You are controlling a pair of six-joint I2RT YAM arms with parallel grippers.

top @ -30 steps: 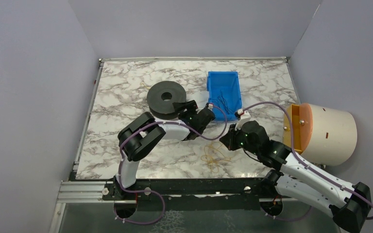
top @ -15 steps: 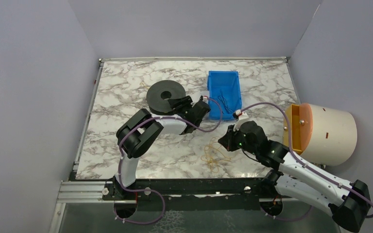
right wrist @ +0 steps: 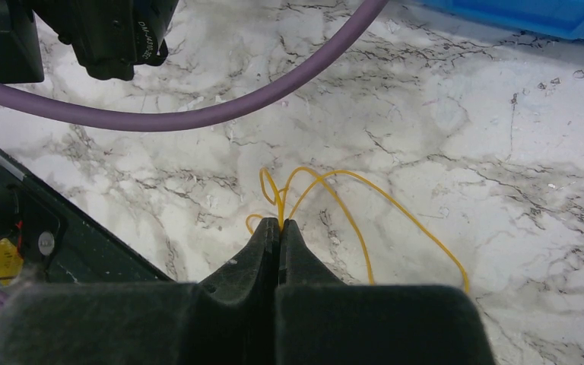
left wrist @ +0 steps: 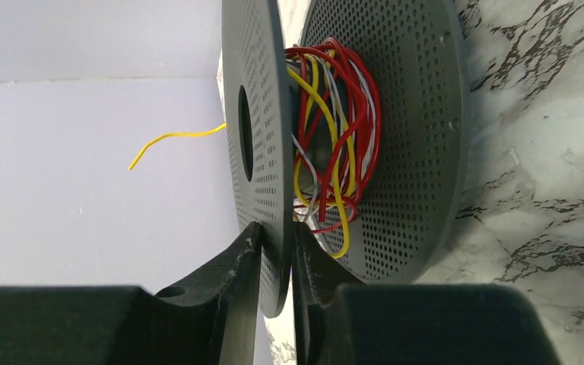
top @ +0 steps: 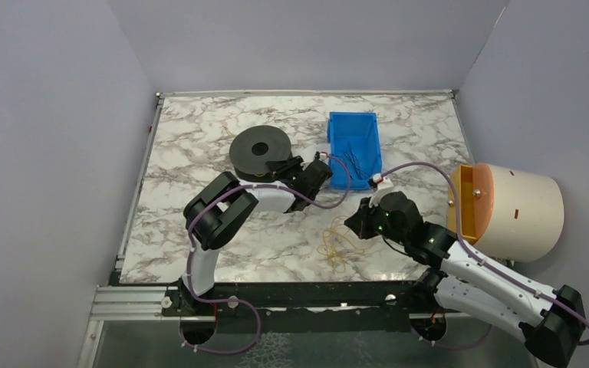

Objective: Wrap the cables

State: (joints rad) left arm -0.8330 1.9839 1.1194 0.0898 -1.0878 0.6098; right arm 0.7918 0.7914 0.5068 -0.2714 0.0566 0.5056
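Marbled desk [top: 192, 153], top view: black spool [top: 259, 152] lies flat left of centre, axle upward, with the left hand [top: 290, 165] at its near-right rim. Yellow cable [top: 339, 247] lies loose by the near edge, right of centre, at the right hand [top: 357, 222]; the spool lies leftward and farther in.

Left wrist view: the left hand is pinched onto the upper flange; red, yellow and white windings [left wrist: 334, 152] sit on the core.

Right wrist view: the right hand is fully closed on a cable loop. It is judged the arm to feed the spool.

matt perforated plastic spool [left wrist: 380, 137], marbled tabletop [right wrist: 456, 114]
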